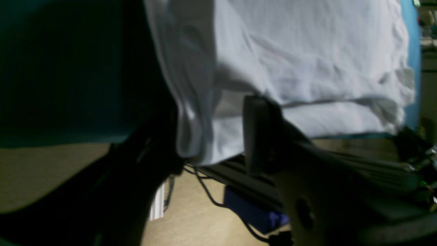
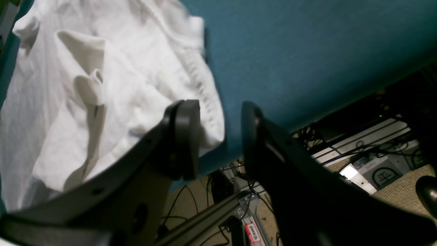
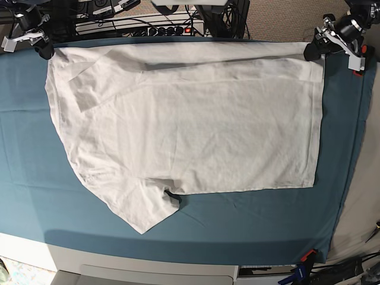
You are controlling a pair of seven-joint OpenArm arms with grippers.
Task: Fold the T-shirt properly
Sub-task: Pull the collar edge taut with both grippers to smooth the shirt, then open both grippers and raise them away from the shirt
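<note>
Surface: teal cloth (image 3: 35,160) covers the table; cables and gear crowd the far edge at 12 o'clock; pale floor shows under the wrist views.
T-shirt (image 3: 190,124): white, wrinkled, spread flat across the middle of the cloth, long side running 9 to 3 o'clock. One sleeve points toward 7 o'clock. A strip along the far edge is doubled over onto the body.
Neckband (image 2: 205,99): ribbed, seen in the right wrist view just beside the near finger, lying on the cloth.
Left gripper (image 3: 313,50): at the shirt's far corner, about 1 o'clock in the base view. In its wrist view one finger (image 1: 259,133) sits apart from the shirt's hanging edge; the other side is dark and blurred. Jaws stand apart, nothing pinched that I can make out.
Right gripper (image 3: 45,52): at the opposite far corner, about 11 o'clock. In its wrist view (image 2: 218,136) the two fingers are clearly spread, teal cloth and shirt edge showing through the gap, gripping nothing.
</note>
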